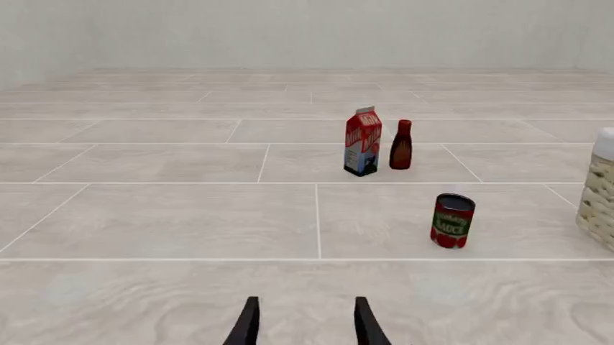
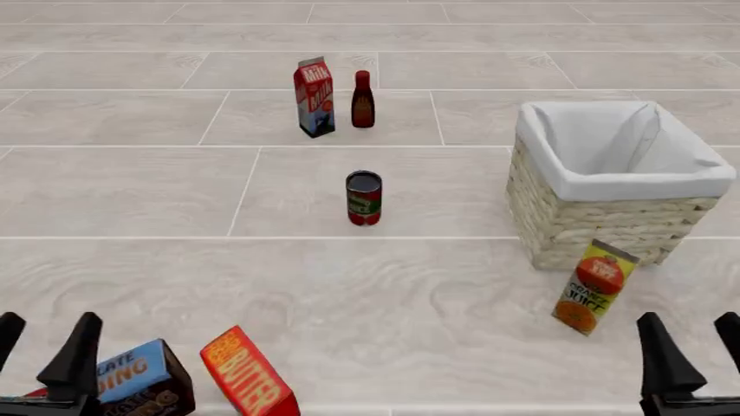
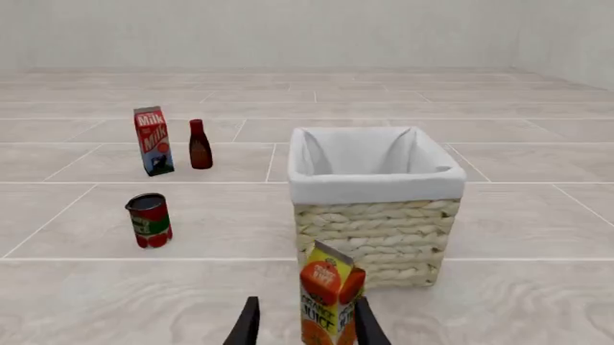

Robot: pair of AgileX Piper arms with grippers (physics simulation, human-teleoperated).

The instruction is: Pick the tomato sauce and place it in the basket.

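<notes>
The tomato sauce (image 2: 363,198) is a small red-labelled can standing upright mid-floor, also seen as the can (image 1: 452,221) in the left wrist view and the can (image 3: 149,220) in the right wrist view. To its right stands the basket (image 2: 613,221), wicker with white lining; the right wrist view shows the basket (image 3: 376,241) whole, the left wrist view only the basket's edge (image 1: 599,201). My left gripper (image 2: 44,342) stays open at the near left, far from the can; its gripper tips (image 1: 305,323) hold nothing. My right gripper (image 2: 694,342) is open at the near right, and its gripper tips (image 3: 305,327) are empty.
A milk carton (image 2: 314,97) and a dark red bottle (image 2: 362,100) stand behind the can. An orange juice carton (image 2: 594,287) leans just in front of the basket, ahead of my right gripper. A butter box (image 2: 246,373) and a chocolate pudding box (image 2: 139,377) lie by my left gripper.
</notes>
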